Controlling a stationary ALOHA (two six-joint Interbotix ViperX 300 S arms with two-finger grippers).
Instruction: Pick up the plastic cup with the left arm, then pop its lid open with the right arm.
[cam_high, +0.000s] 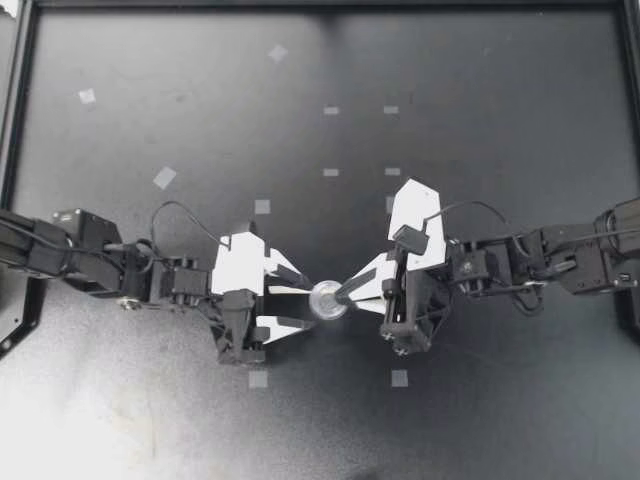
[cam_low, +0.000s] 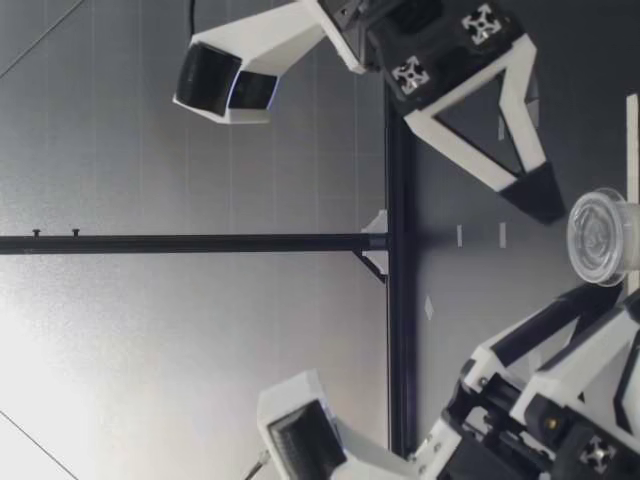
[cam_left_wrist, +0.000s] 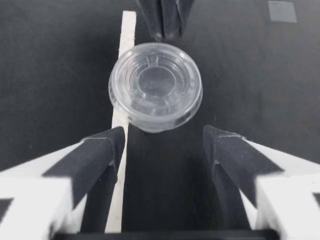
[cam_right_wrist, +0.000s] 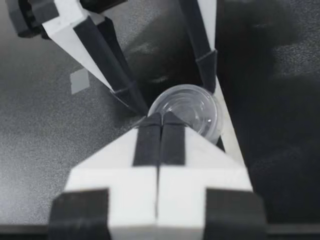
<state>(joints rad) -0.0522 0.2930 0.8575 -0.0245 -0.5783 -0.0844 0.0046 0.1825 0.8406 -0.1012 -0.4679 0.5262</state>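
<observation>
Both near desk (cam_high: 470, 430) middle: right gripper (cam_high: 340, 296) shut at clear lid (cam_high: 322, 306) rim, left gripper (cam_high: 308, 303) wide open, nothing gripped yet.

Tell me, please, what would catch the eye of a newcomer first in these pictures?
First comes a small clear round cup near the middle of the black table, where the two arms meet from opposite sides. The left gripper has its jaws open, and the cup is just ahead of them. The right gripper has its jaws shut, with their tips at the cup's rim. They do not pinch the rim.
</observation>
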